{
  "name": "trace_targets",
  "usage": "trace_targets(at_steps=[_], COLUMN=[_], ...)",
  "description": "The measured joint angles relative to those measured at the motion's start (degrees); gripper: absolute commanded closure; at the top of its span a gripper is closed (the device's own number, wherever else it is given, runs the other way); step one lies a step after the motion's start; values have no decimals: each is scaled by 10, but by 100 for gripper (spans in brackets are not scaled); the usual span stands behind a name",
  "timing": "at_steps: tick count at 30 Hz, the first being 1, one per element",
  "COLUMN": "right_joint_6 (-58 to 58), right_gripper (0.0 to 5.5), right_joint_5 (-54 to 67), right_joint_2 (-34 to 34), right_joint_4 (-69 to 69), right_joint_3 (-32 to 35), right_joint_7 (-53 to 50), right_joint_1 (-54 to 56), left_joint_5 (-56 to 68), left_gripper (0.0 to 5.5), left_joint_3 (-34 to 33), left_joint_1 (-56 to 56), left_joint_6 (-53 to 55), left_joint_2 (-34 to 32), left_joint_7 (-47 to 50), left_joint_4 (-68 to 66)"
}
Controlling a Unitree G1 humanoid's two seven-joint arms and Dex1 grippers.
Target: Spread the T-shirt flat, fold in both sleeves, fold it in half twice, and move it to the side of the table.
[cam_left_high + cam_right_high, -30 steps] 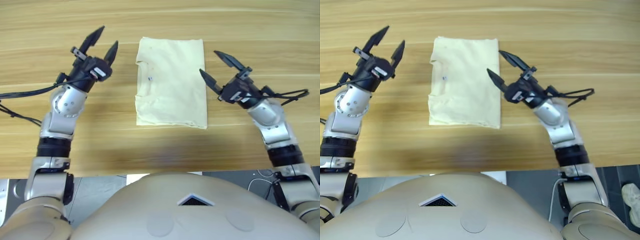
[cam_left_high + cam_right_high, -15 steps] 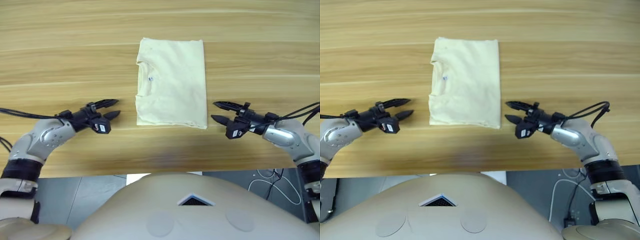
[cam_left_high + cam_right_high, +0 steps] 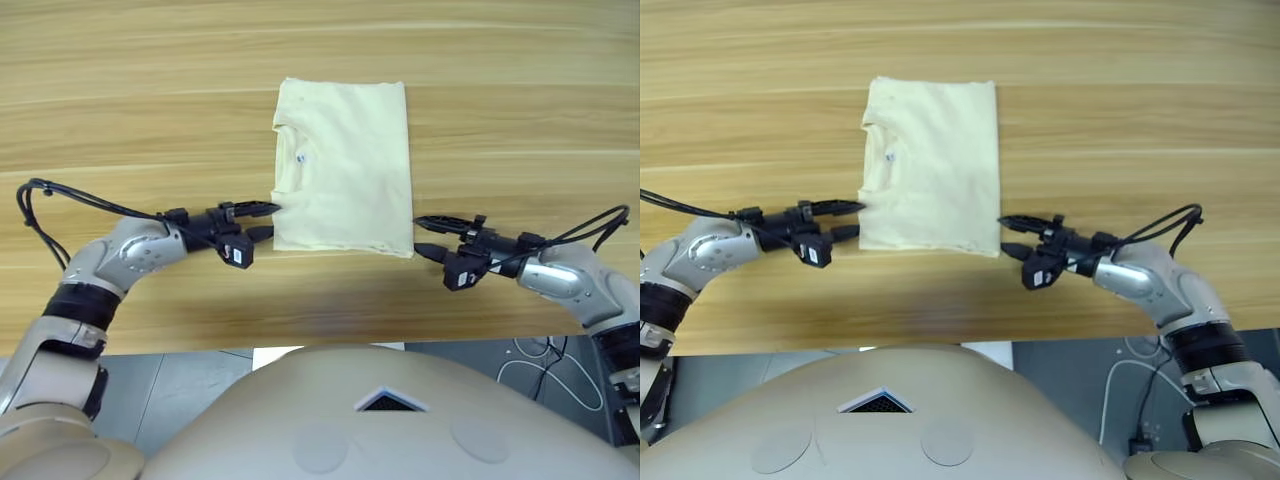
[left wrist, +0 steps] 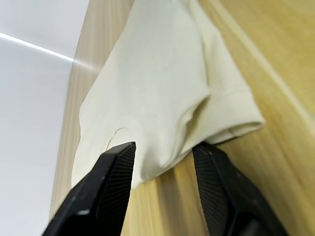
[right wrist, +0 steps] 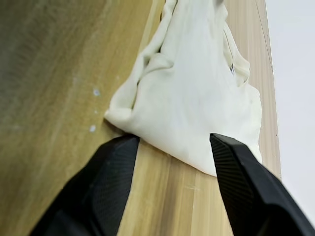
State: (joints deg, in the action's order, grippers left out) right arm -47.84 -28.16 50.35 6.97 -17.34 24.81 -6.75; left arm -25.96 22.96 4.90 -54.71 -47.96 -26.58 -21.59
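Note:
A pale yellow T-shirt [image 3: 344, 165] lies folded into a tall rectangle on the wooden table [image 3: 520, 110], collar facing my left. My left gripper [image 3: 265, 221] lies low on the table, open, its fingertips at the shirt's near left corner. In the left wrist view the gripper [image 4: 165, 152] straddles the shirt's [image 4: 162, 88] folded edge. My right gripper [image 3: 424, 237] is open too, tips just off the shirt's near right corner. The right wrist view shows this gripper [image 5: 172, 147] around the corner of the shirt [image 5: 197, 98].
Bare wood stretches to both sides of the shirt and beyond it. The table's near edge [image 3: 300, 345] runs just behind both forearms. Black cables [image 3: 70, 195] trail from each wrist.
Both grippers have dropped from raised positions to table level and slid inward, reaching the shirt's two near corners. The shirt has not moved.

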Motion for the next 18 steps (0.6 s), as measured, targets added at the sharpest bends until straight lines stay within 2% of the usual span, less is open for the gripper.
trace_targets(at_steps=[8,18], right_joint_6=[0,-3], right_gripper=[283,283], right_joint_5=[0,-1], right_joint_2=[-3,-5], right_joint_4=[0,6], right_joint_3=[-17,-35], right_joint_7=[0,-1], right_joint_1=[20,33], left_joint_5=[50,48], left_gripper=[335,335], left_joint_3=[20,43], left_joint_1=[-21,45], left_joint_6=[-4,-30], left_joint_2=[-22,18], left_joint_7=[-47,-52], left_joint_4=[32,-49])
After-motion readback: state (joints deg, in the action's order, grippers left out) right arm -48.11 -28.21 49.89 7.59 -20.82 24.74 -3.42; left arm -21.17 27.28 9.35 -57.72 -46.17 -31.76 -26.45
